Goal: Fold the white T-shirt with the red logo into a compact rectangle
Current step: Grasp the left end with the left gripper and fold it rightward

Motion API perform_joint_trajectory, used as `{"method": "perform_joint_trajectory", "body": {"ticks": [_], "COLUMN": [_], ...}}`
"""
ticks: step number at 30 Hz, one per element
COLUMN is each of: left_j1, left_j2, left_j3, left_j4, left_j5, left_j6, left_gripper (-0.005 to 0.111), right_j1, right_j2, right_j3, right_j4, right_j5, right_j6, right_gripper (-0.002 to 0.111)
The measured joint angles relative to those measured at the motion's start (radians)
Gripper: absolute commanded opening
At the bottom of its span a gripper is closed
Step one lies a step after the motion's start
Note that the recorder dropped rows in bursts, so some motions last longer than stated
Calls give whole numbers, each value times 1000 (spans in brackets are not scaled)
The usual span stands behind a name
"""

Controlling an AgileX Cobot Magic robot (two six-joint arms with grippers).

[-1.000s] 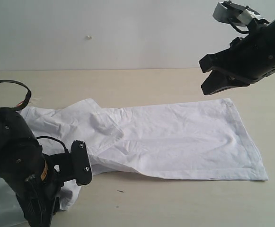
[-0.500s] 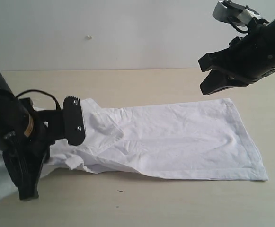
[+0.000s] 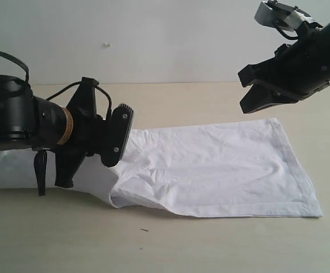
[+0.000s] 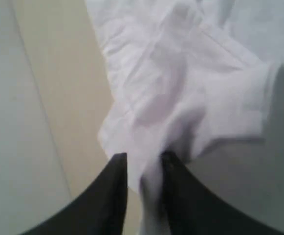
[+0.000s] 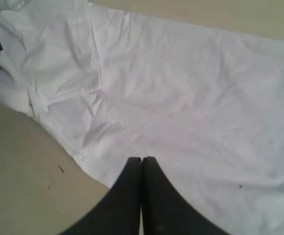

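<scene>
Lifted up and back from lower left of exterior view since a second ago: left end of white T-shirt (image 3: 221,165), now partly raised by left gripper. Left arm swung up from lower left to mid-left and turned level. No change at right arm.

White T-shirt lying on beige table (image 3: 210,244), stretched from left edge to lower right, hem at right, creased ridge near centre. Red logo not visible in any view; face down or folded under, cannot tell which.

Risks, as judgement only:
- Fabric slipping out of left gripper (image 4: 142,164) mid-pull, with only a thin fold caught between black fingers (image 4: 115,196); fold then landing crooked.
- Whole shirt sliding across smooth table instead of folding over, nothing pinning the right end.
- Second layer possibly caught too, worsening centre creases.
- Left arm body low over cloth, could snag or rumple it on any pass back.

Left gripper: looks clamped on shirt edge, white cloth filling the narrow gap between jaws in left wrist view. In exterior view, hanging at left part of shirt, fingertips pointing down at the cloth.

Right gripper (image 3: 246,106): jaws pressed together, empty. Hovering in upper right, above shirt's right end, well clear and not touching.
</scene>
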Motion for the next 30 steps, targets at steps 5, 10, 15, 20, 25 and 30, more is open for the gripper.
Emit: {"method": "perform_joint_trajectory", "body": {"ticks": [5, 10, 15, 20, 25, 30], "left_j1": [58, 120, 156, 162, 162, 162], "left_j2": [44, 67, 71, 71, 81, 101], "left_j3": [0, 0, -35, -62, -62, -62], "left_j4": [-3, -7, -45, -119, -127, -130], "left_j5": [-25, -100, -259, -350, -358, -277], "left_j6": [0, -22, -116, -149, -156, -160], "left_gripper": [52, 52, 52, 52, 52, 52], "right_j1": [0, 0, 0, 0, 0, 0], "right_j2": [0, 0, 0, 0, 0, 0], "right_j3": [0, 0, 0, 0, 0, 0], "right_j4": [0, 2, 2, 2, 5, 7], "right_j5": [-3, -3, -3, -3, -6, -8], "right_j6": [-2, -2, -2, -2, -2, -2], "right_gripper": [0, 0, 0, 0, 0, 0]}}
